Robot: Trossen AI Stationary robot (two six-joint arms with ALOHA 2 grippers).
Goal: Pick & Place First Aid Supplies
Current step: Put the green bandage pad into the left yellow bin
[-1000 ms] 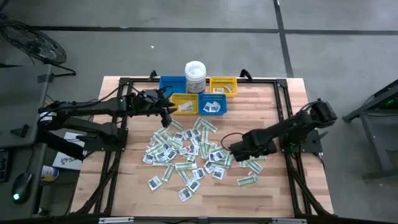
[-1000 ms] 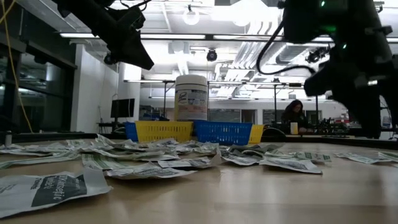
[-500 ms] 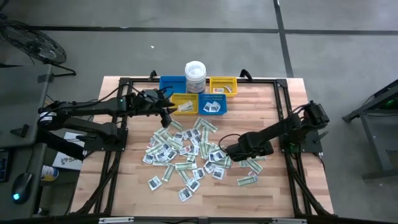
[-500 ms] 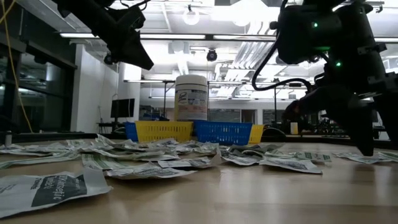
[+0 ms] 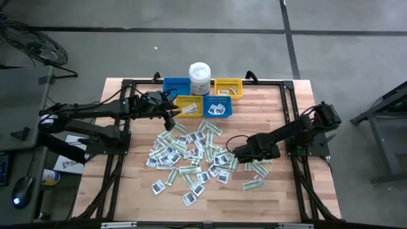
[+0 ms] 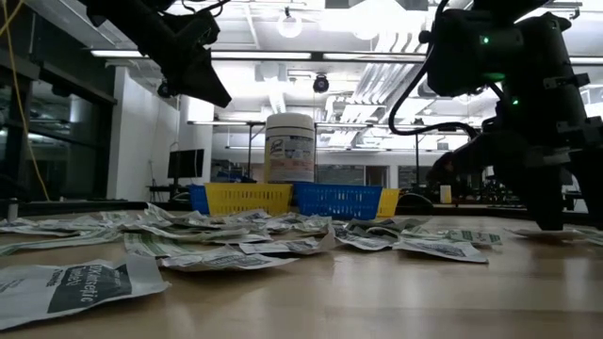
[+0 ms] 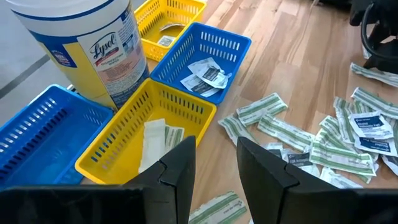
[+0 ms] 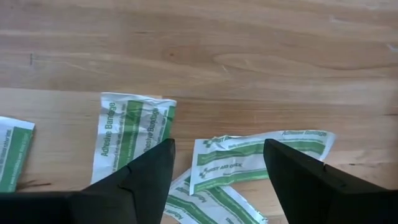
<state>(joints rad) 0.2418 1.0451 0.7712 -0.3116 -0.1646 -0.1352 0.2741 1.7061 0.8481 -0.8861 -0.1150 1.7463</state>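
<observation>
Wooden table (image 5: 280, 114) lay under me, pale planks inside a dark frame, grey floor around it; beyond its far edge the low view showed a lit workshop ceiling.

Scattered packets (image 5: 191, 156) covered the table's middle, too many and too overlapped to count: white squares with dark print mixed with green-and-white strips.

My right gripper (image 5: 236, 152) was down low at the right edge of that scatter, fingers spread wide and holding nothing. Between and just ahead of them, the wrist view showed three green-and-white strips clearly: one adhesive bandage strip (image 8: 132, 140) flat on the wood by one finger, a second strip (image 8: 258, 157) slanting across the gap, a third partly beneath it. Whether my fingertips touched the paper, I could not tell.

My left gripper (image 5: 170, 112) hung above the near rim of the yellow bin (image 5: 189, 105), fingers partly apart, empty as far as I could see. That bin held pale strips.

Bins counted four: two blue, two yellow, clustered at the far edge. The nearer blue bin (image 7: 205, 59) held a few white square packets; the far yellow bin (image 7: 166, 18) held at least one.

One white lidded tub (image 5: 200, 77) stood upright among the bins.
</observation>
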